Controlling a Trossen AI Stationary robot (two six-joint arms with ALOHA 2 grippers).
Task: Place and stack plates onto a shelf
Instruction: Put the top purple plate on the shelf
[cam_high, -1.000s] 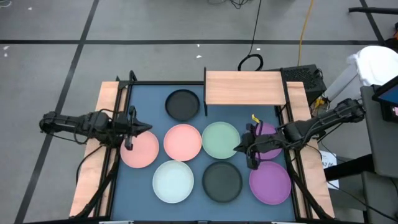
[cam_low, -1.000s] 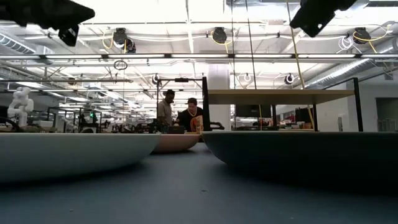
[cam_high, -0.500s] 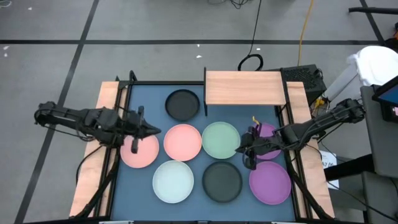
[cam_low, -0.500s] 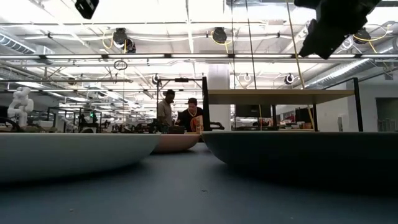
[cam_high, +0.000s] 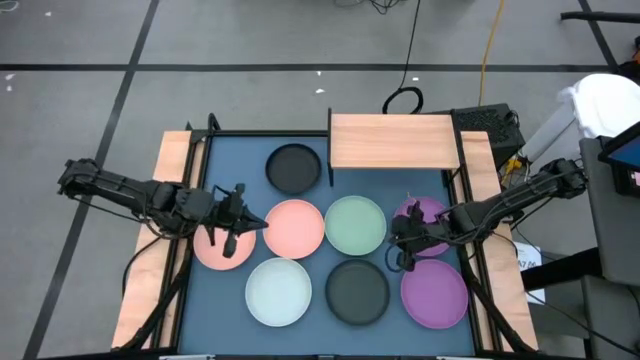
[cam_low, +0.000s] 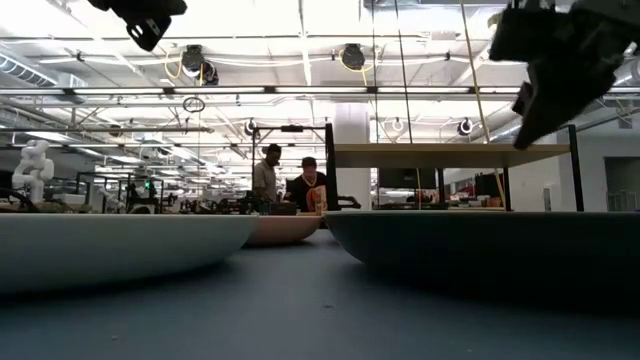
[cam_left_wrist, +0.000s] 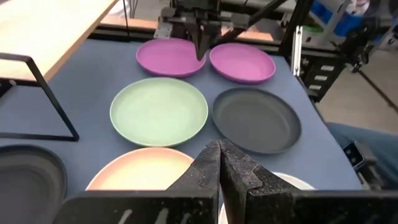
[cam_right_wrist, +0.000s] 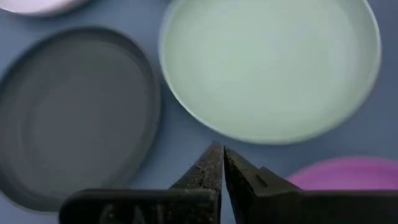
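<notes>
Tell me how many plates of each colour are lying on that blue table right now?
Pink plates: 2
Purple plates: 2
Dark grey plates: 2
Pale green plate: 1
Whitish plate: 1
Total: 8 plates, none yet on the shelf.

Left end effector (cam_high: 262, 224) and right end effector (cam_high: 388, 243), both closed and empty, reaching inward.
</notes>
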